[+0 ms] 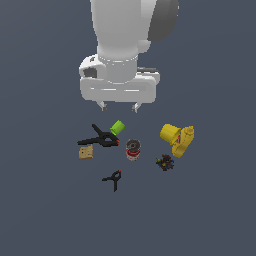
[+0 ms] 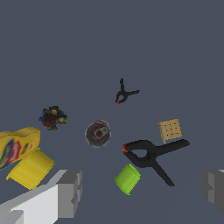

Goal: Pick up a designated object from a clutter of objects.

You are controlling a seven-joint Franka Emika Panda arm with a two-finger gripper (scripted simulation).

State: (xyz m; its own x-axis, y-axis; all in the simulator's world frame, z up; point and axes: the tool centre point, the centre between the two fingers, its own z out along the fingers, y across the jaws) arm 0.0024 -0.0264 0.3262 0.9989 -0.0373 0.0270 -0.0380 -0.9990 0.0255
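Note:
The designated object, a small tin can [image 1: 133, 149] with a red-and-white label and grey lid, stands upright in the middle of the clutter; the wrist view looks down on its lid [image 2: 98, 133]. My gripper [image 1: 119, 106] hangs open well above the floor, behind the can and nearer the green block [image 1: 117, 127]. Its grey fingers [image 2: 70, 192] frame the wrist view, with nothing between them. A large black clamp [image 1: 100, 139] lies on the exterior view's left of the can, touching the green block [image 2: 127, 178].
A yellow cup [image 1: 170, 133] and a yellow piece [image 1: 183, 141] lie on the exterior view's right. A dark multicoloured bit [image 1: 164, 162] sits in front of them. A tan square [image 1: 86, 152] and a small black clamp [image 1: 113, 179] lie toward the left and front.

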